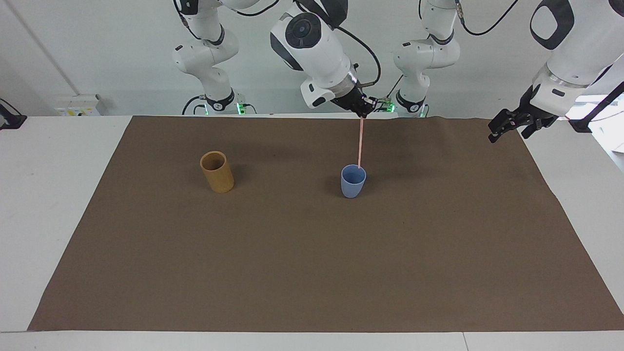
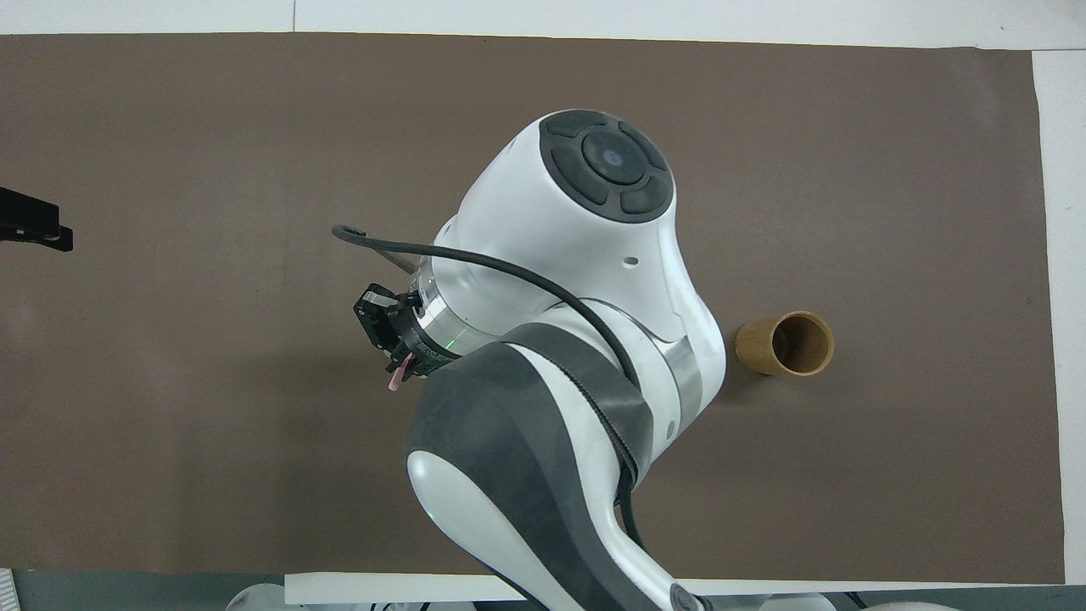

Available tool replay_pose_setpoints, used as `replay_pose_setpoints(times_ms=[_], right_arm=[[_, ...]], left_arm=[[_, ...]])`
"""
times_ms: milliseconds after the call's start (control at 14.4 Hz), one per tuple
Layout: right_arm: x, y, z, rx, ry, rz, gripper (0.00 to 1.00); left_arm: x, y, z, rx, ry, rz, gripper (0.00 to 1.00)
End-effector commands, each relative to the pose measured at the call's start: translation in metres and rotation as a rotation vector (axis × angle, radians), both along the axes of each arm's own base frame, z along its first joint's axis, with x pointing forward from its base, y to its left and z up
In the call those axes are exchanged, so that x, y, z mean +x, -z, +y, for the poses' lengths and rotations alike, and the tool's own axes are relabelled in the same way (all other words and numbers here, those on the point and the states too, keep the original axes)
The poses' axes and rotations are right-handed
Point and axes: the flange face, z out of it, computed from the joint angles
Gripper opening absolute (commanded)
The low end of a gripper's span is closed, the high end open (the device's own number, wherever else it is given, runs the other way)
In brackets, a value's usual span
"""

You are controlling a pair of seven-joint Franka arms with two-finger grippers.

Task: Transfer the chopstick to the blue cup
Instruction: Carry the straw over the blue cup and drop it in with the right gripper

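We see the right gripper [image 1: 361, 113] over the blue cup [image 1: 353, 181], fingers clamped on the chopstick [image 1: 360, 144] — its lower tip at the cup's rim. Our left gripper [image 1: 512, 127] waits wide open, holding nothing, at the left arm's end — past the mat [image 1: 312, 273] corner.

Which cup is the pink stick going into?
The blue cup. The right gripper holds the pink stick upright, its lower tip at that cup's rim. The brown cup stands apart, toward the right arm's base, with nothing over it.
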Motion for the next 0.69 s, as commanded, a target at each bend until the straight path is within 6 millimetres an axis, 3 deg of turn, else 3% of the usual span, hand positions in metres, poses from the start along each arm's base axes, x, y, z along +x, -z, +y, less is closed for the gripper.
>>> replay_pose_setpoints(times_ms=[0, 416, 624], right_arm=[[0.000, 0.013, -0.006, 0.001, 0.032, 0.030, 0.00], [0.010, 0.046, -0.010, -0.017, 0.055, 0.045, 0.00], [0.007, 0.052, -0.012, -0.012, 0.061, 0.068, 0.00]], left_arm=[[0.001, 0.000, 0.001, -0.003, 0.001, 0.007, 1.00], [0.000, -0.001, 0.001, -0.003, 0.001, 0.005, 1.00], [0.000, -0.001, 0.001, -0.003, 0.001, 0.005, 1.00]])
